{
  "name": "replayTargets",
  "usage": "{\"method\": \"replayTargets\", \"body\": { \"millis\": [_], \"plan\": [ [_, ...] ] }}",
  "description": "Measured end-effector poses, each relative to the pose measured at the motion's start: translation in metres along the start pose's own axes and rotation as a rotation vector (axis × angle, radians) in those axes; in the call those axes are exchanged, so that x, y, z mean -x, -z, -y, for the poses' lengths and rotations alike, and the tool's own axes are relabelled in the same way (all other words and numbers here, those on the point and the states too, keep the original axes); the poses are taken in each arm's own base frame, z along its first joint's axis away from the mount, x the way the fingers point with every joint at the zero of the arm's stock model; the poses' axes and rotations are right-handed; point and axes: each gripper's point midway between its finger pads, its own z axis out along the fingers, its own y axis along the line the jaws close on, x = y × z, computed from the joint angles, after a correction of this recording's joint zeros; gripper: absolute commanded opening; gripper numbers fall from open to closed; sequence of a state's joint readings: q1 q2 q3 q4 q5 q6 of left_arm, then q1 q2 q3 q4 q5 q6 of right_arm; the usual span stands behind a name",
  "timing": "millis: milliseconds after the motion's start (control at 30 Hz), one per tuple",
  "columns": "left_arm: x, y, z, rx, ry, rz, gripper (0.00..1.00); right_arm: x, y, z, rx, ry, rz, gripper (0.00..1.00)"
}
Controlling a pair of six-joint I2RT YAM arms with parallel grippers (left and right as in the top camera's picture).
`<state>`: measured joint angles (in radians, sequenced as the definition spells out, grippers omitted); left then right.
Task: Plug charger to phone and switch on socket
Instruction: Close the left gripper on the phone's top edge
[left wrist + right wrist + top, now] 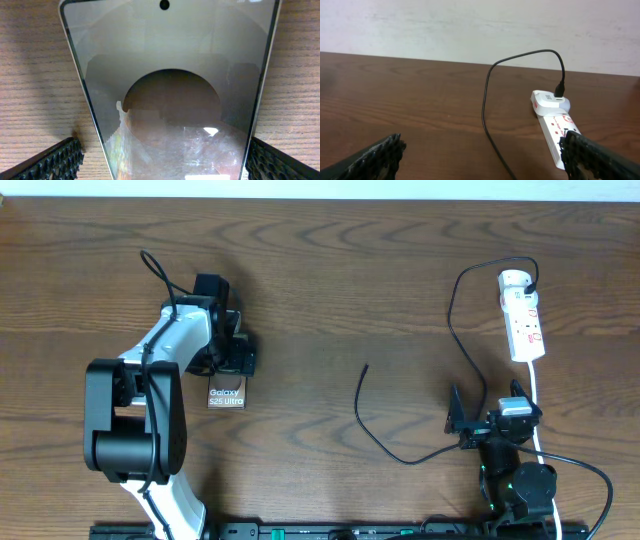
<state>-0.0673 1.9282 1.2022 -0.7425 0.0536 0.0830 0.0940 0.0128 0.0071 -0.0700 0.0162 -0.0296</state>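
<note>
The phone (226, 396) lies flat on the wooden table, its "Galaxy S25 Ultra" lettering showing. My left gripper (232, 363) hangs over its far end, open. In the left wrist view the phone's glossy face (170, 75) fills the frame between the fingers (50, 162), the right pad close to its edge. The charger (452, 310) runs from its plug in the socket (524, 320) in a long loop to a free tip (366, 367) at mid-table. My right gripper (487, 402) is open and empty near the socket's near end, with the charger (487, 115) and the socket (551, 125) ahead.
The socket's white cord (537, 395) runs towards the front edge past the right arm's base (520, 485). The left arm's body (135, 420) stands left of the phone. A pale wall (470, 25) rises behind the table's far edge.
</note>
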Motion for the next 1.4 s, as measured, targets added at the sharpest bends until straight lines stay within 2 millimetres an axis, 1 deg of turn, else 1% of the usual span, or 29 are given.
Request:
{"method": "replayTargets", "body": {
  "millis": [800,1000,1167,1267,1400],
  "plan": [
    [0.0002,-0.0013,0.0020,-0.012,0.000,0.016,0.98,0.0000,0.0000,0.0000,0.000,0.000,0.000,0.99],
    [0.0002,-0.0013,0.0020,-0.012,0.000,0.016,0.99,0.0000,0.0000,0.0001,0.000,0.000,0.000,0.99],
    [0.0001,-0.0014,0.0020,-0.012,0.000,0.016,0.96,0.0000,0.0000,0.0001,0.000,0.000,0.000,0.99],
    [0.0003,-0.0013,0.0020,-0.012,0.000,0.017,0.90,0.0000,0.0000,0.0000,0.000,0.000,0.000,0.99],
    [0.0002,-0.0014,0.0020,-0.012,0.000,0.018,0.88,0.0000,0.0000,0.0000,0.000,0.000,0.000,0.99]
  ]
}}
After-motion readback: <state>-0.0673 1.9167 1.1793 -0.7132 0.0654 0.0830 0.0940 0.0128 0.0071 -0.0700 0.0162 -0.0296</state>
